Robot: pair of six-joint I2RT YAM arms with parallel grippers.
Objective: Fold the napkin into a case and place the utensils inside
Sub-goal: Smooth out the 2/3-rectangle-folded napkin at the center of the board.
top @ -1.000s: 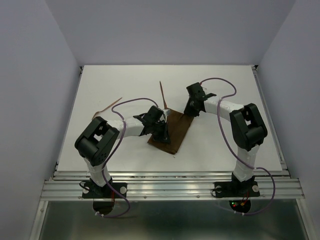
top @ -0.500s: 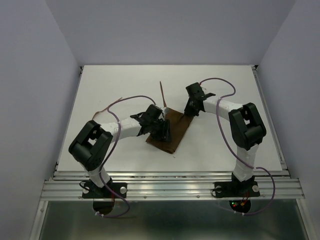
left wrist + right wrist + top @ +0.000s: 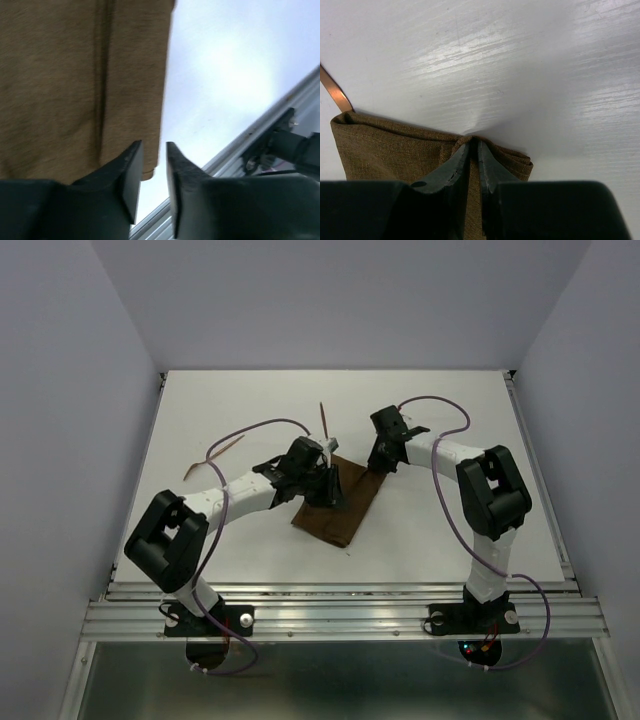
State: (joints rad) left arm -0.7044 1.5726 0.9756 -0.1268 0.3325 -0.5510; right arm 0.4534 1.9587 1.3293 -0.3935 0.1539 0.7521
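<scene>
At bench (image 3: 450, 540) centre, one napkin (image 3: 345, 515) lies folded into a broad rectangle. Since a second ago the left gripper (image 3: 329, 488) has lifted off the napkin, jaws no longer closed but narrowly parted and empty. The right gripper (image 3: 378, 462) stays pinched on the napkin's 1 o'clock corner. Two utensils lie outside the napkin: first utensil (image 3: 323, 418) at 12 o'clock, second utensil (image 3: 212, 458) at 9 o'clock.

The napkin (image 3: 65, 80) corner beneath the slightly parted left hand (image 3: 152, 150).
</scene>
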